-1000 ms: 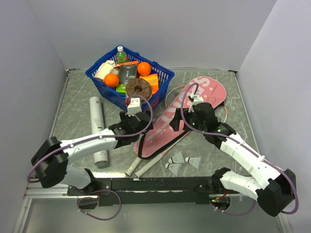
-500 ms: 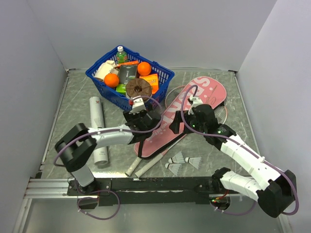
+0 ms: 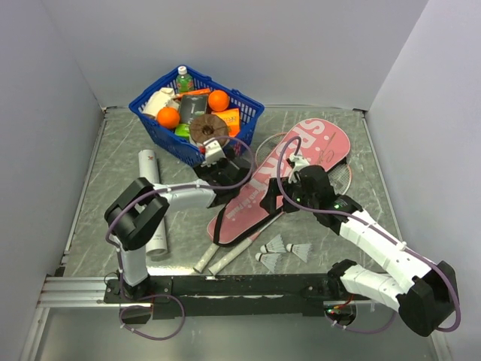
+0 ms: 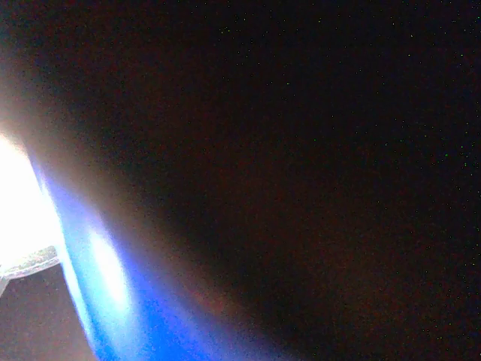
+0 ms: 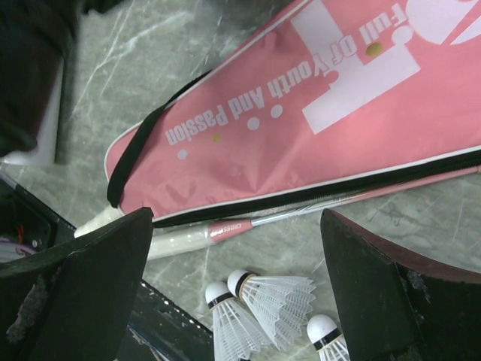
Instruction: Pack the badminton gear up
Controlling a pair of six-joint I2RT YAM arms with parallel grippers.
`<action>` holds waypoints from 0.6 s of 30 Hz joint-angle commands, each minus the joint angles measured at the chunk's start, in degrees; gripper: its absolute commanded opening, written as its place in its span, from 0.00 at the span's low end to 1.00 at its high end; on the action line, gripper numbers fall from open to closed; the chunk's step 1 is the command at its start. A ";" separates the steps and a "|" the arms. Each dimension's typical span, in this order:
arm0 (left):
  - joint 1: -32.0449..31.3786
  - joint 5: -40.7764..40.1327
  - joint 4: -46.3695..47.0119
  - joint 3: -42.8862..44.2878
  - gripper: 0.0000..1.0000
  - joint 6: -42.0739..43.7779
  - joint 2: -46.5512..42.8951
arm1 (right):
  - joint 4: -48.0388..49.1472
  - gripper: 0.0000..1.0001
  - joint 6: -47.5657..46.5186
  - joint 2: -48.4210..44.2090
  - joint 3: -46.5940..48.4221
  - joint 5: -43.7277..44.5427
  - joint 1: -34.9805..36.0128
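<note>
Pink is the colour that leads the scene: one long pink racket bag [image 3: 319, 147] lies flat across the table [image 3: 120, 162], its narrow end at 7 o'clock and its wide end at 1 o'clock. Two rackets [image 3: 229, 254] are partly hidden by it. Their whitish handles stick out at the narrow end, and I cannot tell if the heads are under the bag or inside it. Three shuttlecocks [image 3: 276, 246] rest close together at 5 o'clock, just beside the handles, and one white tube [image 3: 153, 203] lies alone at 9 o'clock, well apart from the bag. One blue basket [image 3: 167, 139] of groceries stands at 11 o'clock and is not part of the gear. The right gripper [image 3: 287, 184] hangs over the middle of the bag with its fingers [image 5: 90, 293] spread wide and holding nothing, probably so it can come down on the bag's black edge or on a handle. The left gripper [image 3: 218, 162] is right at the basket's near wall; its camera gives only darkness and a blue blur, so I cannot tell whether its jaws are apart or together. By my judgement nothing is packed yet.
</note>
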 commanded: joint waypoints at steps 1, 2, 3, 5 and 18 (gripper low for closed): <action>10.91 -4.43 -0.99 1.49 1.00 -5.48 1.27 | 2.06 1.00 -0.68 0.20 -0.10 -1.76 1.06; 12.49 -4.52 -1.34 1.67 0.99 -5.84 1.45 | 2.06 1.00 -0.68 0.47 -0.01 -1.85 1.23; 13.37 -4.87 -2.22 2.11 0.99 -6.63 1.54 | 1.97 1.00 -0.77 0.64 0.08 -2.02 1.41; 16.18 -4.70 -4.51 2.64 0.99 -9.09 1.80 | 1.88 1.00 -0.86 0.91 0.34 -1.94 2.02; 10.94 -1.97 -5.13 4.13 0.99 3.38 -0.04 | 2.32 1.00 -0.51 3.81 2.10 -0.18 4.05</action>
